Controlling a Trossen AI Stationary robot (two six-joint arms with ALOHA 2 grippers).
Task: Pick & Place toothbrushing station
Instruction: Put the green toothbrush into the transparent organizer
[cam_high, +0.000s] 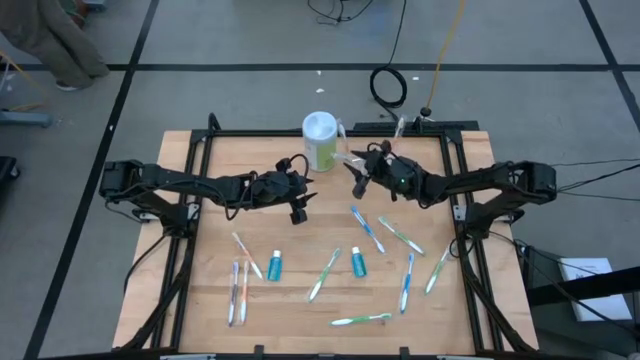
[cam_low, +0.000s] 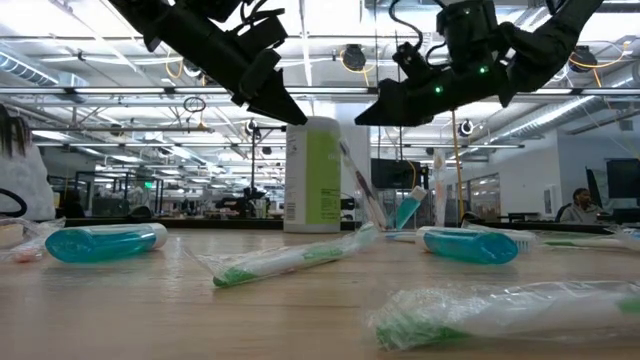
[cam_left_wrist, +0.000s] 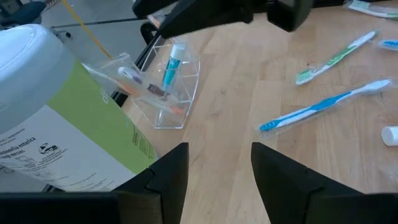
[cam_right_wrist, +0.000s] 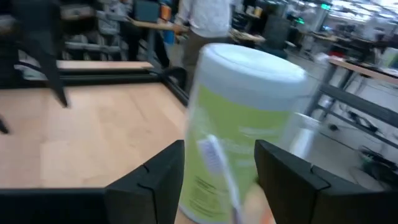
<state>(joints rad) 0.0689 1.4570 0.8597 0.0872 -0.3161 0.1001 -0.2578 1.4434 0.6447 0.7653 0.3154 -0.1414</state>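
My right gripper (cam_right_wrist: 219, 168): fingers spread wide with nothing clamped, hovering just right of centre in the high view, above the back of the table.
Brush between my right fingers: a white toothbrush (cam_right_wrist: 217, 163) stands upright in the gap. I think it sits in the holder, but the blur hides whether it touches a finger.
My left gripper (cam_left_wrist: 214, 171): fingers also wide and empty, just left of centre in the high view.
Toothbrushing station (cam_left_wrist: 166, 93): a clear holder, centre-left in my left wrist picture, holding a toothpaste tube (cam_left_wrist: 172, 62) and a brush laid aslant.
Canister (cam_high: 320, 138): white-lidded with a green label, just beside the station, upper centre of the high view.
Loose toothbrushes (cam_high: 325, 273): scattered across the lower half of the high view.
Risk, snag: lifting my right fingers off-line could catch the upright brush and tip it out.
Risk, tip-over: the station looks light, so a nudge could slide or topple it.
Risk, canister: it stands close, so a wide swing might knock it onto the station.
Risk, arms: both grippers are near together, so crossing paths could clash.
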